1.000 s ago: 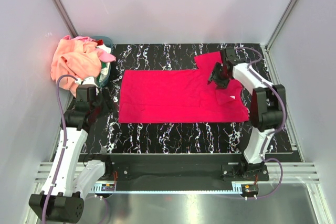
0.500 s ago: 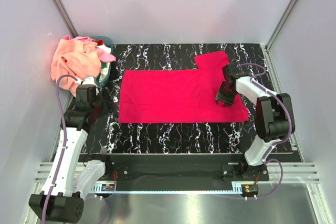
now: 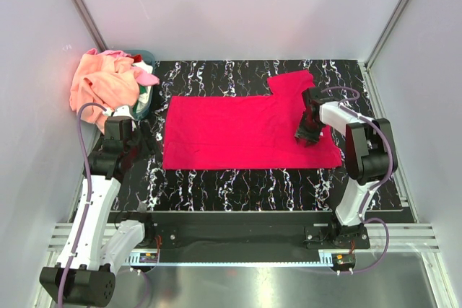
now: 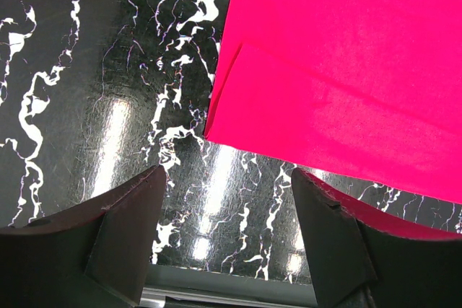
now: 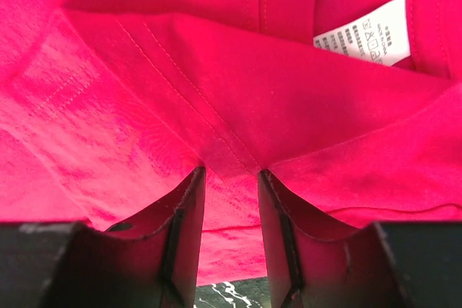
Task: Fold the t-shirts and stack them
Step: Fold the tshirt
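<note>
A crimson-red t-shirt (image 3: 238, 131) lies spread flat on the black marbled table (image 3: 238, 182), with one sleeve pointing to the far right. My right gripper (image 3: 307, 132) is down on the shirt's right end. In the right wrist view its fingers (image 5: 229, 178) stand close together with a seamed ridge of red cloth (image 5: 216, 91) between the tips, and a white care label (image 5: 364, 34) shows beyond. My left gripper (image 3: 141, 141) is open and empty over bare table by the shirt's near-left corner (image 4: 224, 124). Peach-orange, pink and white shirts (image 3: 101, 81) are heaped at the far left.
The heap of shirts spills over a small teal basket (image 3: 146, 55) at the table's far-left corner. White walls close in the left, right and back. The table's near edge (image 4: 216, 279) shows at the bottom of the left wrist view.
My right gripper has come down and toward the near side from the sleeve to the shirt's right end. The turned-over flap with the white label is now mostly hidden from above. The left arm has not moved.
</note>
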